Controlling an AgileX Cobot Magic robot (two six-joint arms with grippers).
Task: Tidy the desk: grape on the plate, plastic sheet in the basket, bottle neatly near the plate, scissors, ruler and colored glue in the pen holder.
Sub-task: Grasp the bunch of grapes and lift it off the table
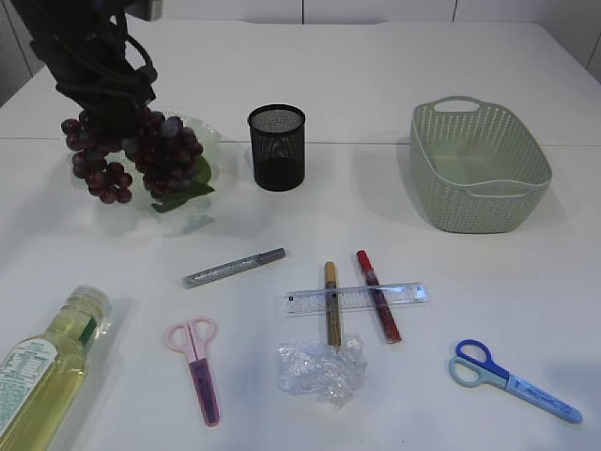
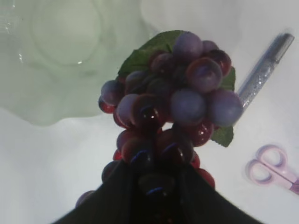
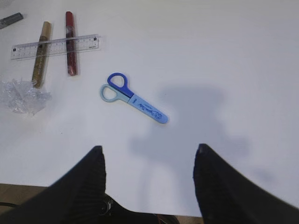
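Exterior view: left gripper (image 1: 111, 111) holds the grape bunch (image 1: 141, 155), which hangs over the table, short of the pale green plate (image 1: 208, 150). To the gripper's right stands the black mesh pen holder (image 1: 277, 147), farther right the green basket (image 1: 479, 164). Nearer the camera than the gripper lie the silver glue pen (image 1: 234, 268), pink scissors (image 1: 197, 362) and, at the left edge, the bottle (image 1: 42, 371) on its side. Clear ruler (image 1: 357, 298) lies across the gold glue pen (image 1: 331, 303) and red glue pen (image 1: 377, 295); the crumpled plastic sheet (image 1: 321, 368) sits just at the gold pen's near end. Blue scissors (image 1: 512, 380) lie far right.

Left wrist view: jaws clamped on the bunch's middle, grapes and leaves filling the space ahead of the gripper (image 2: 156, 179). Plate beyond and to its left, silver pen and pink scissors to its right.

Right wrist view: right gripper (image 3: 148, 156) hangs with jaws spread wide, nothing between them. Blue scissors lie just ahead on the table (image 3: 224, 60); ruler, two pens and sheet farther ahead to the left.
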